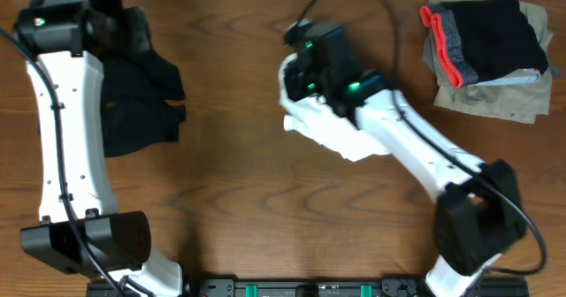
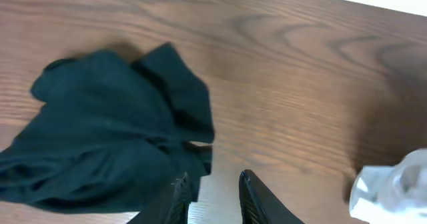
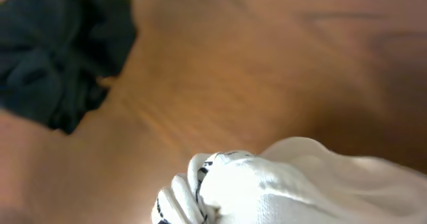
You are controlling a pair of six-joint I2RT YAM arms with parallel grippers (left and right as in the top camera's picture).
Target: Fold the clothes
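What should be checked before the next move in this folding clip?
1. Left gripper open: ok, table shows between its fingers.
2. Black garment laid flat: not ok, crumpled.
3. Shirt laid flat: not ok, bunched up.
4. Right gripper shut: ok; whether it holds the shirt: yes, cloth hangs from its fingers.
5. Stack apart from the shirt: ok.
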